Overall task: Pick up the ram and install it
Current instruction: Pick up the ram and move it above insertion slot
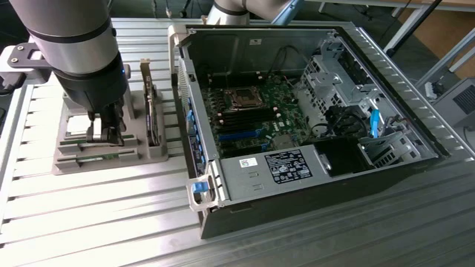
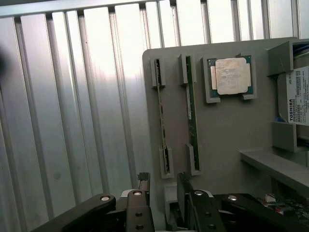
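The ram (image 2: pixel 162 121) is a long, thin green stick standing on edge in a slot of the gray tray (image 2: pixel 227 130). It is the stick farther from the tray's processor chip (image 2: pixel 231 76), and its long axis runs parallel to its twin (image 2: pixel 192 111). The arm points straight down over the tray. The gripper (image 1: pixel 104 138) hangs just above the ram with its fingers apart, holding nothing.

Ribbed aluminium tabletop (image 1: pixel 89 222) under bright glare, brown board (image 1: pixel 445 28) at the exterior view's right
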`<state>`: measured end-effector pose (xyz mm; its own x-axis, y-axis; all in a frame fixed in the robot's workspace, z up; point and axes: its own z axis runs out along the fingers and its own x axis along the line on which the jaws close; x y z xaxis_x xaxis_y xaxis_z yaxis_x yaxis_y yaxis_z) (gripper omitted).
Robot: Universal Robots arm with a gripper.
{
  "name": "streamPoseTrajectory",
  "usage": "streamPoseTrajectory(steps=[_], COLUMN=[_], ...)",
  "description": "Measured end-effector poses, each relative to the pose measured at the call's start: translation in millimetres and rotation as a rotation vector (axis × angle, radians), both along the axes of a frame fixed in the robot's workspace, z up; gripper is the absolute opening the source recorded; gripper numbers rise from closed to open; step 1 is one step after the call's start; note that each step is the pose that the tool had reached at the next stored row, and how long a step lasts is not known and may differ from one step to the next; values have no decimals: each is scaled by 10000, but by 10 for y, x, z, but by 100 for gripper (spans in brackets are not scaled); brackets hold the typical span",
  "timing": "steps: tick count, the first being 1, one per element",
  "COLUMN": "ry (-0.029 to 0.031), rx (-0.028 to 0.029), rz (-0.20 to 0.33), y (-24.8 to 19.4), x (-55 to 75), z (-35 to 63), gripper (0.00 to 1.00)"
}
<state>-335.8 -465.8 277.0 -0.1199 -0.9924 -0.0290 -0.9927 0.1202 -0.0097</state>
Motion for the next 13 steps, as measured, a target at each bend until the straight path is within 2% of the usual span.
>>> streamPoseTrajectory(steps=[13], ry=[0], rx=[0], rz=[0], y=[-10], x=[0], z=[-60], gripper=[35])
